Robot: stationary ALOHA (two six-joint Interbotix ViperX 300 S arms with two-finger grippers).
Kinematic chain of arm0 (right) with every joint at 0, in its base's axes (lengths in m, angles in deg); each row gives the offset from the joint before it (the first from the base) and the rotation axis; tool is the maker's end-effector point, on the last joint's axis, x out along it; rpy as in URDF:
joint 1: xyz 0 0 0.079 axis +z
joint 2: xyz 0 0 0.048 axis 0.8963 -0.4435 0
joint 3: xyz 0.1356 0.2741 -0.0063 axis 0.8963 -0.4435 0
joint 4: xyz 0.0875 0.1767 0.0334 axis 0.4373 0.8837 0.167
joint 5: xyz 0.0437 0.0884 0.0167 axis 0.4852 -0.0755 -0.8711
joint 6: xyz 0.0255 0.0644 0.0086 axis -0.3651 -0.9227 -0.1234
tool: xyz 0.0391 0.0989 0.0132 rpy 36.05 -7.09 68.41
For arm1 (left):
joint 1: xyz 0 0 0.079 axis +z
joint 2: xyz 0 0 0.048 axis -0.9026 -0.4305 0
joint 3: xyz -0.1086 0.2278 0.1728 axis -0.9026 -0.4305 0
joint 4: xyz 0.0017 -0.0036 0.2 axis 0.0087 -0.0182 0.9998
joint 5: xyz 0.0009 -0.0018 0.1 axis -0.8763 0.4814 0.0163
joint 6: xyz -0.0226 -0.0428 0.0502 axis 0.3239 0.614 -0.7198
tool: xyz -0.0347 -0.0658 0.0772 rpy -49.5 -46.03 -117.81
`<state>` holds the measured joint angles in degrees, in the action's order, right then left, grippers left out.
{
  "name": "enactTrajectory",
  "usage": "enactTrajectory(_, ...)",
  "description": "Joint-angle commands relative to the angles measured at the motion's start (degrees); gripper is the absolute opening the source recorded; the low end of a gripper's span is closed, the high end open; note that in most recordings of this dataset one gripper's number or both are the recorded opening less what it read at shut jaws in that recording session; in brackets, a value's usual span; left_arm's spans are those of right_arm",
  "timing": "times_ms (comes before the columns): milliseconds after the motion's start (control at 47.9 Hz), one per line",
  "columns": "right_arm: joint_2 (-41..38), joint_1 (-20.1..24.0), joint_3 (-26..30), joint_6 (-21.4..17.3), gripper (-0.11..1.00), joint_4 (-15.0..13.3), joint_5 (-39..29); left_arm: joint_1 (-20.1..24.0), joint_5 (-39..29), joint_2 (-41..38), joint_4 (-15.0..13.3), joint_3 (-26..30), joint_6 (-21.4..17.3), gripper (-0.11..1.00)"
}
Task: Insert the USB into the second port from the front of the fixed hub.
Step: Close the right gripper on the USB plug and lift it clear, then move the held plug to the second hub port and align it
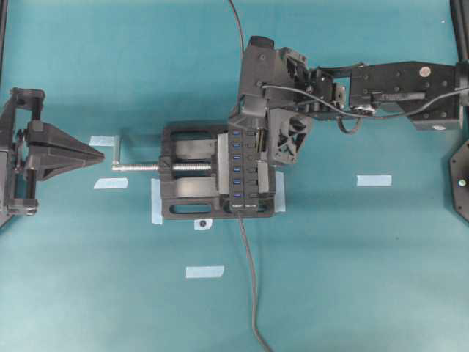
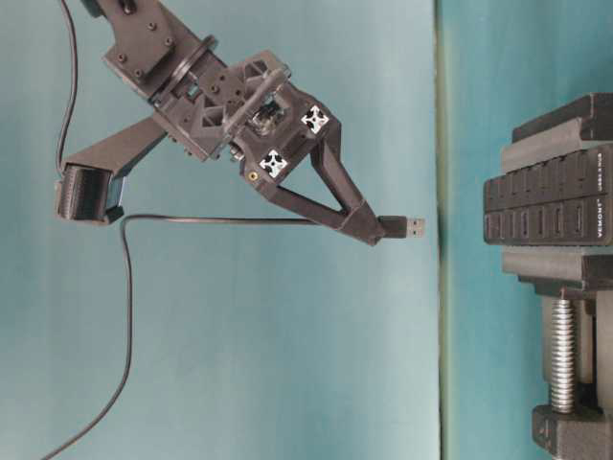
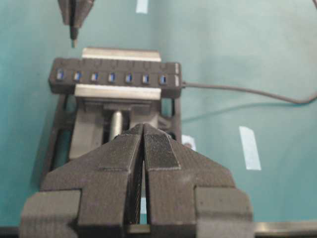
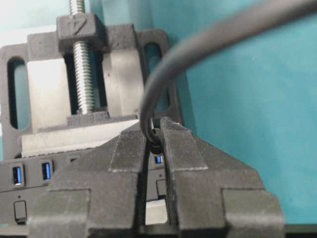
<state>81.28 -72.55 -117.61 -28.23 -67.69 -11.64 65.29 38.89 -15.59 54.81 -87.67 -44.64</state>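
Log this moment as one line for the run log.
right gripper: shut on USB, above the hub's end | fixed hub: clamped in vise, ports empty | left gripper: shut, idle | insertion: not yet

Robotics laboratory test station. A teal counter [image 1: 366,279] carries tape markers [image 1: 374,180] and a clamped vise [image 1: 187,172]. Two robot arms face it.

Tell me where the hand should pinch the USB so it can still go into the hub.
On the black plastic body behind the metal tip, as the right hand does now. The USB sticks out past the fingertips with its metal end bare, and the cable trails back. Come from the cable side, pads on the flat faces, leaving the tip free for the fixed hub.
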Motion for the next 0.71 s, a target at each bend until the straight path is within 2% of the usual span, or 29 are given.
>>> enactTrajectory(0, 1.85, 0.18, 1.32, -0.53, 0.07, 0.0, 0.26, 0.0, 0.26, -0.18, 0.18, 0.7, 0.09, 0.0)
enactTrajectory(125, 1.85, 0.26, 1.41, -0.97, 0.07, 0.09, -0.18, 0.09, 0.26, -0.18, 0.09, 0.62, 0.09, 0.0)
enactTrajectory(355, 2.55, 1.41, 1.41, -4.39, 0.07, 0.09, -0.79, 0.09, 0.26, -0.18, 0.09, 0.7, 0.09, 0.0)
enactTrajectory(688, 2.99, 4.75, 1.41, -4.83, 0.07, 0.09, -2.11, 0.0, 0.26, -0.26, 0.09, 0.7, 0.09, 0.0)
